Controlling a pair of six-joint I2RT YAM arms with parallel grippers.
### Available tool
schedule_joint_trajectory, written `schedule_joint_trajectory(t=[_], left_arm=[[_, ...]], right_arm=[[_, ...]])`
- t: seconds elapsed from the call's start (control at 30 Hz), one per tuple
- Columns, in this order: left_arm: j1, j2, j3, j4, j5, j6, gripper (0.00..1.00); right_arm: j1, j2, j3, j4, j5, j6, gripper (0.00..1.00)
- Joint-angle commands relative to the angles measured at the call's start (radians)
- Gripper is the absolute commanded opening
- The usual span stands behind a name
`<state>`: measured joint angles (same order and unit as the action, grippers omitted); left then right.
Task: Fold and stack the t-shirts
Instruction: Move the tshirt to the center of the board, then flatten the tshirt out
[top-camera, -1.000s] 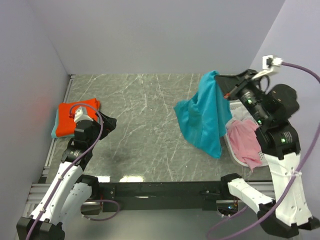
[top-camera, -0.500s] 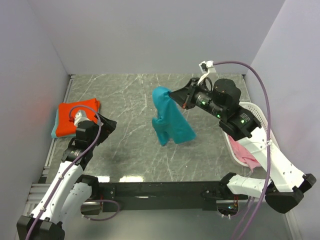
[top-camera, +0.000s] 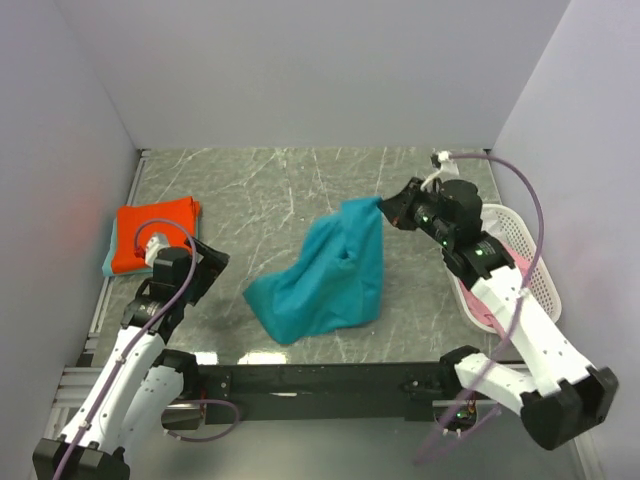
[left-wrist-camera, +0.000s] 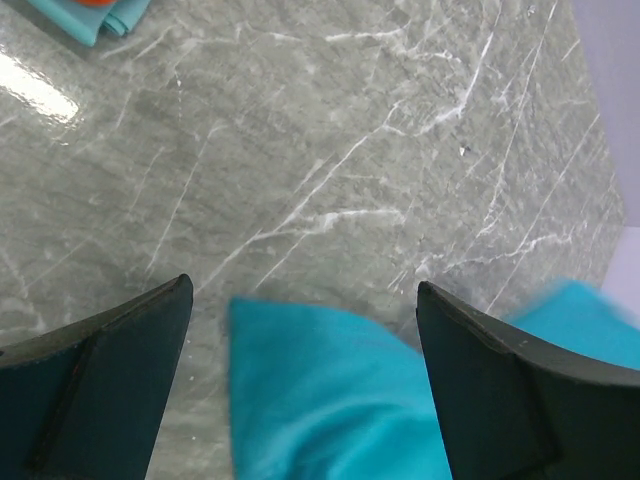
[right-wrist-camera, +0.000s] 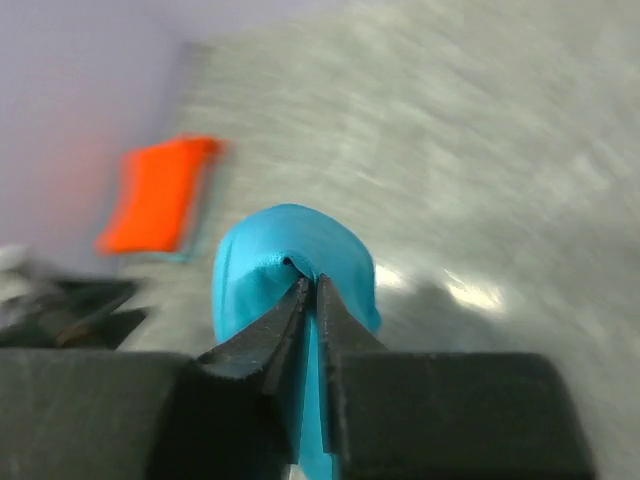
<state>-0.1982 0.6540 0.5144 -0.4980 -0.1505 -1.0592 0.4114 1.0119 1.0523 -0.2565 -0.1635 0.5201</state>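
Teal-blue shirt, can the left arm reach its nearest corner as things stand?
Probably yes: the left tool hangs open just short of the teal-blue shirt, with only bare table between.

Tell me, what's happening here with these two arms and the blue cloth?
The right gripper pinches one edge of a teal-blue t-shirt, the rest of which spreads low over the marble table. The left gripper hangs open and empty near a folded orange-red t-shirt lying on a light teal one. A pink t-shirt lies in the white mesh basket on the right.
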Motion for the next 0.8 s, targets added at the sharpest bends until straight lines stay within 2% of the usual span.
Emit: schedule_joint_trajectory(t=[0.0, 0.07, 0.17, 0.2, 0.37, 0.5, 0.63, 0.77], left_arm=[[-0.004, 0.002, -0.023, 0.007, 0.032, -0.016, 0.99], [-0.003, 0.027, -0.042, 0.015, 0.068, -0.015, 0.99], [-0.013, 0.065, -0.082, 0.038, 0.115, -0.033, 0.99], [-0.033, 0.073, -0.112, 0.053, 0.130, -0.036, 0.99], [-0.145, 0.148, -0.154, 0.098, 0.115, -0.097, 0.99], [-0.297, 0.209, -0.163, 0.116, 0.069, -0.143, 1.00], [-0.414, 0.326, -0.148, 0.173, 0.031, -0.191, 0.93], [-0.486, 0.447, -0.061, 0.124, -0.072, -0.223, 0.84]], right_arm=[[-0.108, 0.030, -0.148, -0.016, 0.066, 0.021, 0.47], [-0.114, 0.050, -0.153, -0.096, 0.183, 0.011, 0.63], [-0.112, 0.025, -0.178, -0.132, 0.223, 0.001, 0.68], [-0.108, 0.010, -0.190, -0.130, 0.220, 0.001, 0.85], [0.016, -0.082, -0.256, -0.165, 0.268, 0.024, 0.89], [0.088, -0.105, -0.299, -0.190, 0.289, 0.041, 0.89], [0.092, -0.101, -0.333, -0.152, 0.260, 0.049, 0.89], [0.098, -0.064, -0.302, -0.141, 0.217, 0.029, 0.89]])
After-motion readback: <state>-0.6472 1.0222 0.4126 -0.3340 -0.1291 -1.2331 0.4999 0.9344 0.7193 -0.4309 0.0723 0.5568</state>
